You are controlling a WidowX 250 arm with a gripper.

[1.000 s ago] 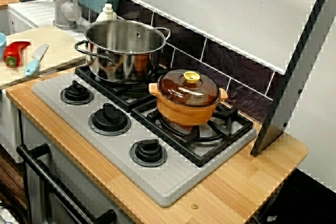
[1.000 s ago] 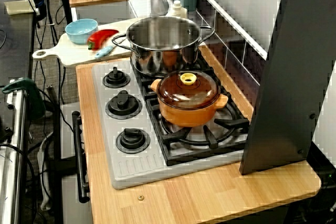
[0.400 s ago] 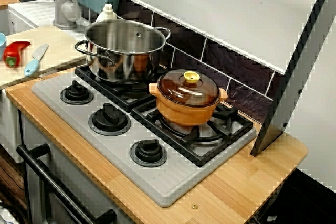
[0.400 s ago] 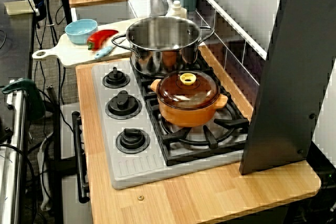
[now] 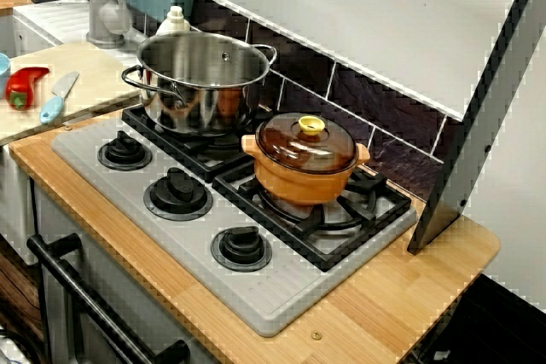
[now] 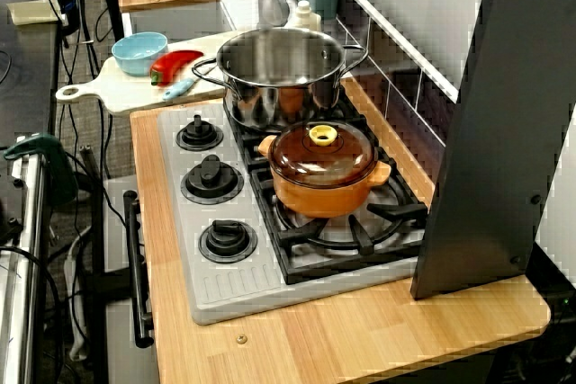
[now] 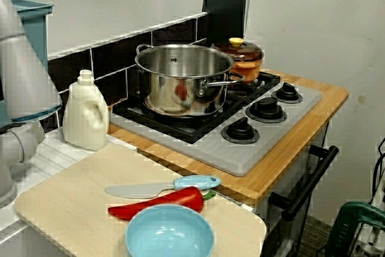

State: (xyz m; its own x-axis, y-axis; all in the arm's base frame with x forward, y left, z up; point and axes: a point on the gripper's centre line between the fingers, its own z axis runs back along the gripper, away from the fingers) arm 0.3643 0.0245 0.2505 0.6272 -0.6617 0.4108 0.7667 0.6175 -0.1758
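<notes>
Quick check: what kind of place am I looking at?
Probably a mock kitchen set up in a lab: a hob with a steel pot and an orange lidded pot on its burners, a cutting board beside it, and loose cables nearby.

We find open air above the 3 knobs point(image 5: 177, 192) along the front of the stove point(image 5: 281, 296) and over the wooden table point(image 5: 401, 296) edge. The steel pot point(image 5: 203, 78) and orange pot point(image 5: 305, 164) stand just beside each other on the 2 burners. The tiled wall point(image 5: 375, 95) and dark slanted panel point(image 5: 482, 108) block the back and far end.
</notes>
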